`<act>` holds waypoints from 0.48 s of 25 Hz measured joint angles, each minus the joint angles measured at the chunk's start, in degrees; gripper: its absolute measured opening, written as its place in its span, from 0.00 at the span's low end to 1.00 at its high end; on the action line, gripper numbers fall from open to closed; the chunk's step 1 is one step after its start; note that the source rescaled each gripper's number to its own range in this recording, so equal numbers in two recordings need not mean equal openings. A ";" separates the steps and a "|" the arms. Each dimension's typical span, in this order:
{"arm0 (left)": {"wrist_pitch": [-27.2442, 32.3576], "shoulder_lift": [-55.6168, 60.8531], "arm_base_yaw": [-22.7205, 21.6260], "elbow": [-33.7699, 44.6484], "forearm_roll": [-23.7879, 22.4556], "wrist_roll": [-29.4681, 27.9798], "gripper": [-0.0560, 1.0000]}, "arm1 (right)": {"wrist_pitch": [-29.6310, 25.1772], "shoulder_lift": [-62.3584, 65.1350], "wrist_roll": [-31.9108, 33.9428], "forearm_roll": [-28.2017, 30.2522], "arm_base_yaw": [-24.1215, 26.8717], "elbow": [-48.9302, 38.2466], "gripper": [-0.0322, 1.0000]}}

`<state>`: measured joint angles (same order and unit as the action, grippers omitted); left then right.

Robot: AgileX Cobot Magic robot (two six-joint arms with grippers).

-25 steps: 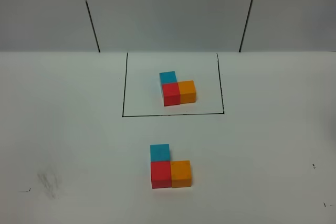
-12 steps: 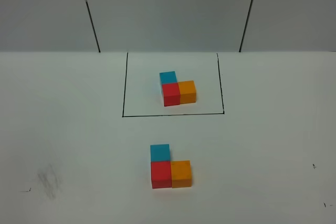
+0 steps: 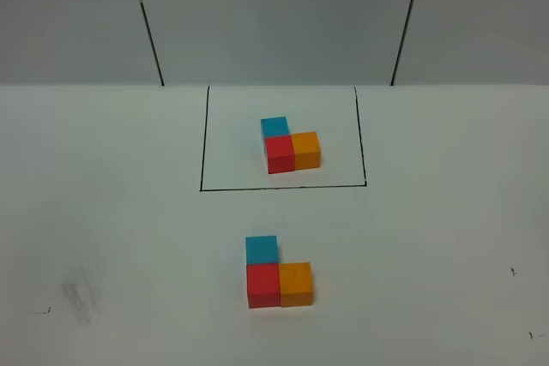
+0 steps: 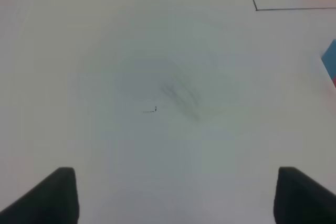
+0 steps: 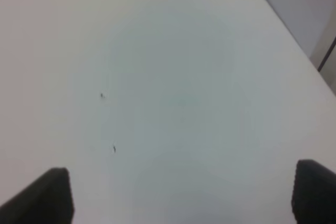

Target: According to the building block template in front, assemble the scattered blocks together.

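A grey smudge (image 3: 79,296) is seen at left on the white counter (image 3: 446,212). The scattered blocks (image 3: 278,273) are joined below the building block template (image 3: 289,147). Left tool (image 4: 173,195) and right tool (image 5: 181,195) are spread, empty.

Neither arm shows in the high view. Each wrist view shows its own claw hanging above the bare surface. The left claw (image 4: 176,195) has its dark fingertips spread wide with nothing between them. The right claw (image 5: 184,195) is likewise spread and holds nothing.
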<state>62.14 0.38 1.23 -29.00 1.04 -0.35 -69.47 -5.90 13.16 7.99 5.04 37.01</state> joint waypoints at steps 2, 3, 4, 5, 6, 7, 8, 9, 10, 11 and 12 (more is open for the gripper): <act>0.00 0.00 0.00 0.00 0.00 0.00 0.93 | 2.47 3.16 -2.05 -0.48 0.00 -2.95 0.78; 0.00 0.00 0.00 0.00 0.00 0.00 0.93 | 3.44 4.28 -3.24 -0.81 0.00 -4.10 0.78; 0.00 0.00 0.00 0.00 0.00 0.00 0.93 | 4.34 5.12 -4.38 -1.45 0.00 -5.00 0.78; 0.00 0.00 0.00 0.00 0.00 0.00 0.93 | 4.66 5.82 -5.31 -1.82 0.00 -6.00 0.78; 0.00 0.00 0.00 0.00 0.00 0.00 0.93 | 4.75 6.09 -5.93 -2.33 0.00 -6.75 0.78; 0.00 0.00 0.00 0.00 0.00 0.00 0.93 | 5.04 6.22 -6.53 -3.06 0.00 -7.03 0.78; 0.00 0.00 0.00 0.00 0.00 0.00 0.93 | 5.45 6.22 -6.95 -3.69 0.00 -7.25 0.78; 0.00 0.00 0.00 0.00 0.00 0.00 0.93 | 5.74 6.28 -7.19 -4.29 0.00 -7.38 0.78; 0.00 0.00 0.00 0.00 0.00 0.00 0.93 | 6.19 6.28 -7.37 -4.65 0.00 -7.65 0.78; 0.00 0.00 0.00 0.00 0.00 0.00 0.93 | 7.19 6.28 -7.55 -4.90 0.00 -8.08 0.78; 0.00 0.00 0.00 0.00 0.00 0.00 0.93 | 7.79 6.28 -7.73 -5.04 0.00 -8.46 0.78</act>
<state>62.14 0.38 1.23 -29.00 1.04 -0.35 -61.69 0.38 5.43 2.95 5.04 28.55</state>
